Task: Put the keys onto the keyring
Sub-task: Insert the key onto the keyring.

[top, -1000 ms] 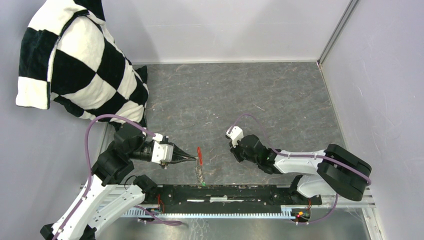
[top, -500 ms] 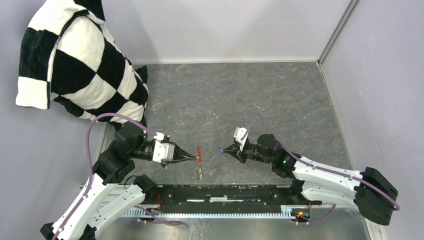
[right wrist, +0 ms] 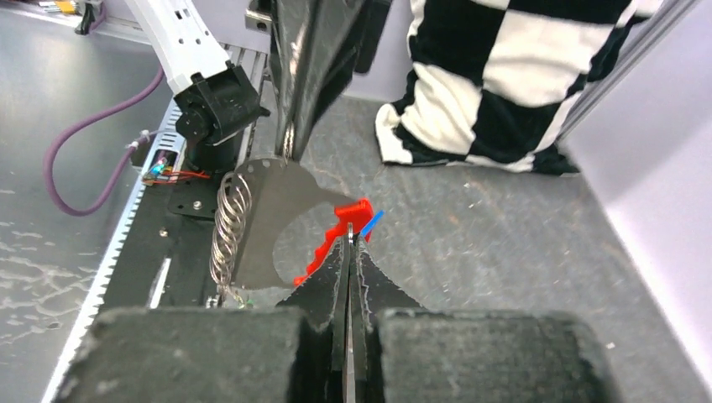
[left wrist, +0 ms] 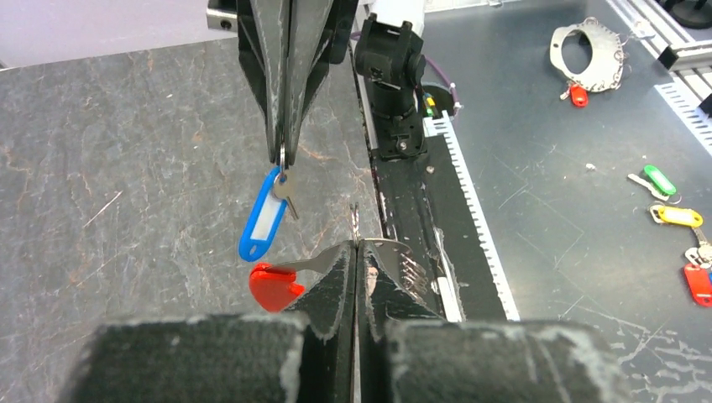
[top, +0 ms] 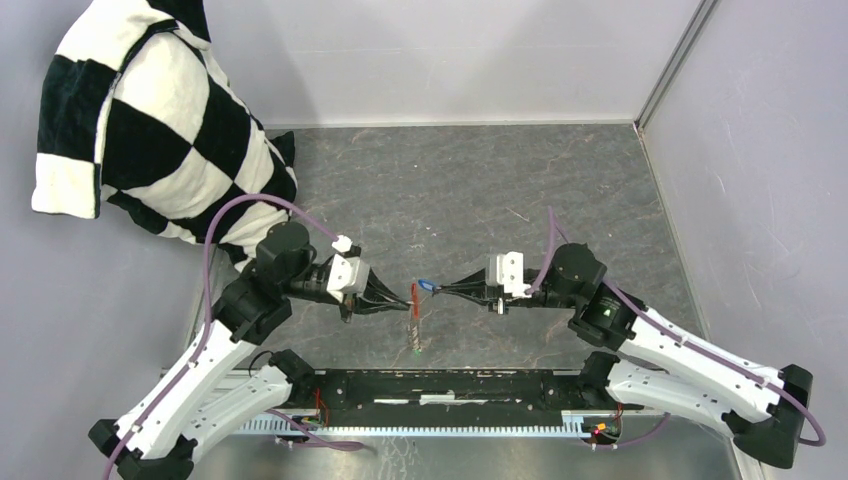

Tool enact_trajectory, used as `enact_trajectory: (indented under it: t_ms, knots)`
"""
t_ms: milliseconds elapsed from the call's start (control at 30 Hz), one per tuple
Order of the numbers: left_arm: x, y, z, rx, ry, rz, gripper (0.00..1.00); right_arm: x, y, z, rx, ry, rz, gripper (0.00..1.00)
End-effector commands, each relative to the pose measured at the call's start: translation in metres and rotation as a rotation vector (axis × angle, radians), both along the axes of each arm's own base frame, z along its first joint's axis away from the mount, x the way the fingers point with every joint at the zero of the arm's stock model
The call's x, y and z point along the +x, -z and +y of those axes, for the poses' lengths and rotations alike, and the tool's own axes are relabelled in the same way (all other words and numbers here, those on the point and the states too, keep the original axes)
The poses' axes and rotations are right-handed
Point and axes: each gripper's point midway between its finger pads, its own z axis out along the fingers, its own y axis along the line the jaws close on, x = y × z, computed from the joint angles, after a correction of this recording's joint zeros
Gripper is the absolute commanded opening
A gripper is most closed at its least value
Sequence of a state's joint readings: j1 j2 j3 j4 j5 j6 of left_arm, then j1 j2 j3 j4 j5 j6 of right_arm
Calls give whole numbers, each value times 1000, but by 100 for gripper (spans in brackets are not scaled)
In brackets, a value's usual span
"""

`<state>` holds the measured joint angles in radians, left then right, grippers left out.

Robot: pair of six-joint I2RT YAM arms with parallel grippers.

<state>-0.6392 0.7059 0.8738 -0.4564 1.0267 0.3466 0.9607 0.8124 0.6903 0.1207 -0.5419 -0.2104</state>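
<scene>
My left gripper (top: 404, 299) is shut on the keyring (top: 416, 296) and holds it in the air over the table's near middle. The red tag is at the tips and the grey coiled strap (top: 416, 330) hangs down, with a tiny green speck at its lower end. In the left wrist view my left gripper (left wrist: 355, 245) pinches the ring's thin metal edge beside the red tag (left wrist: 270, 286). My right gripper (top: 438, 290) faces it tip to tip, shut on the blue key (top: 426, 284). The blue key (left wrist: 262, 214) hangs from those tips just short of the ring. The right wrist view shows the keyring's metal (right wrist: 269, 210) and a sliver of blue (right wrist: 372, 222).
A black and white checked pillow (top: 160, 130) leans in the far left corner. The black base rail (top: 450, 385) runs along the near edge. Grey walls close the back and right sides. Beyond the rail lie spare tagged keys (left wrist: 676, 217) and another ring (left wrist: 588, 54).
The right arm rose well up from the table. The left gripper held the keyring about where it was. The right gripper turned and now points its blue key at the ring.
</scene>
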Motion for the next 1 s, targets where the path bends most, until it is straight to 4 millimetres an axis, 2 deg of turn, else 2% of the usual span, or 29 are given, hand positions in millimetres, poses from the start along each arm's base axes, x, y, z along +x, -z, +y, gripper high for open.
enact_trajectory:
  t_ms: [0, 267, 500, 700, 967]
  knots:
    - [-4, -32, -7, -79, 52, -1, 2, -4, -17, -4, -57, -52, -144, 0]
    - [-2, -38, -11, -89, 60, 24, 2, -3, -18, 1, -196, -141, -271, 0]
    - [-5, -41, -12, -85, 87, 28, 2, -5, -36, 1, -195, -163, -335, 0]
    - [-11, -34, -9, -78, 136, -25, 2, -14, -51, 7, -183, -202, -351, 0]
    - [-14, -31, -6, -75, 145, -57, 2, -26, -50, 22, -257, -245, -417, 0]
